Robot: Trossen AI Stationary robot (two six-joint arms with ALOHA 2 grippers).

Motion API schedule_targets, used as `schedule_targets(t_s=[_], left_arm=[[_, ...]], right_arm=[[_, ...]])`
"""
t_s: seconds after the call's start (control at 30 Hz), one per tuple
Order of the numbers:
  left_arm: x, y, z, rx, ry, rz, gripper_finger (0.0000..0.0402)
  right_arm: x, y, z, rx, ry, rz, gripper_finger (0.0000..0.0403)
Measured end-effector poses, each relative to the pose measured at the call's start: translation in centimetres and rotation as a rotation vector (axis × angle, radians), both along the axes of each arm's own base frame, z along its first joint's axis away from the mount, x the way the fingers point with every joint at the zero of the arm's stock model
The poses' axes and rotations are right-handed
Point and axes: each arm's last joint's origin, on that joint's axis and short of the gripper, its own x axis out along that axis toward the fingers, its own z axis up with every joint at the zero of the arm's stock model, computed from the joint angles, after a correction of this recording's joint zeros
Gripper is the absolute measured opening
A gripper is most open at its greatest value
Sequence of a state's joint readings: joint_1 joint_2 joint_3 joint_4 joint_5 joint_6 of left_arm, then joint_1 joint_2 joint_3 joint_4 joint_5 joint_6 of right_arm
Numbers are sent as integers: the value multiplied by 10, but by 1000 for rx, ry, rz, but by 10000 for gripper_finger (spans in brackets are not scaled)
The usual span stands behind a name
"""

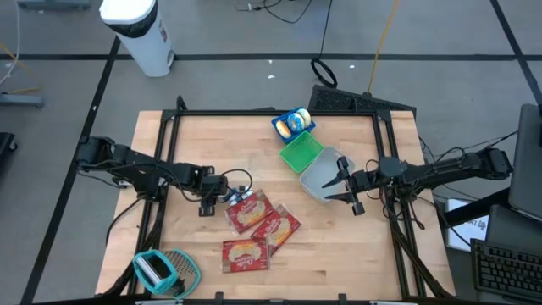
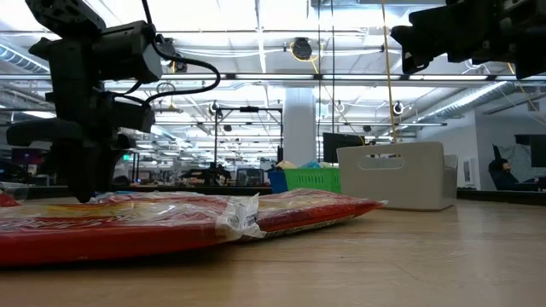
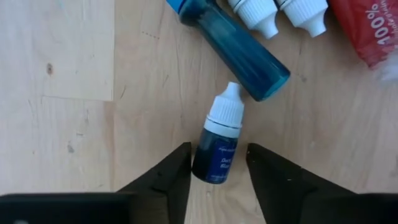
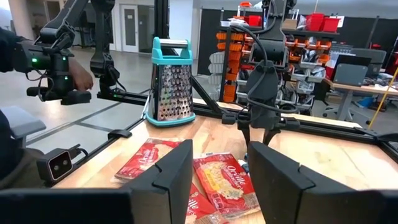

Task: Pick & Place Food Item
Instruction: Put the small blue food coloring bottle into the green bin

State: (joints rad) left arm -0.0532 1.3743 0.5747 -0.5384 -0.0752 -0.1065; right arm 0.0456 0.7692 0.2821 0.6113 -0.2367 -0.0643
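Observation:
A small dark-blue dropper bottle [image 3: 216,155] with a white cap lies on the wooden table [image 1: 339,263], cap pointing away from my left gripper [image 3: 217,163]. That gripper points down, its fingers close on either side of the bottle's body. Next to it lie a longer blue tube [image 3: 236,43] and two white-capped bottles [image 3: 256,14]. Three red food packets [image 1: 250,210] [image 1: 276,227] [image 1: 244,254] lie flat at the table's middle. My right gripper [image 1: 345,188] hovers open over the grey bin [image 1: 320,180], with nothing between its fingers [image 4: 174,174]. My left gripper's fingers [image 3: 177,171] come from above and stand across the dropper bottle's body [image 3: 211,165], one on each long side. The bottle lies flat on the table. Whether the fingers touch it, I cannot tell.
A teal-framed grater [image 1: 161,269] stands at the near left corner. A green basket [image 1: 301,154] and a blue bowl [image 1: 292,124] with food stand at the far middle beside the grey bin. Beyond the table a person's hand [image 4: 73,74] holds a device.

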Motion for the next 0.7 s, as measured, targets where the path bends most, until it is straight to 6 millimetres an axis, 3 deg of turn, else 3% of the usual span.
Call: schedule_targets(t_s=[0.47, 0.7], left_arm=[[3, 1, 1, 29, -33, 17, 58], [18, 3, 24, 115, -107, -13, 61]], right_arm=[[0, 0, 0, 0, 3, 0, 139], [0, 0, 0, 15, 5, -14, 139]])
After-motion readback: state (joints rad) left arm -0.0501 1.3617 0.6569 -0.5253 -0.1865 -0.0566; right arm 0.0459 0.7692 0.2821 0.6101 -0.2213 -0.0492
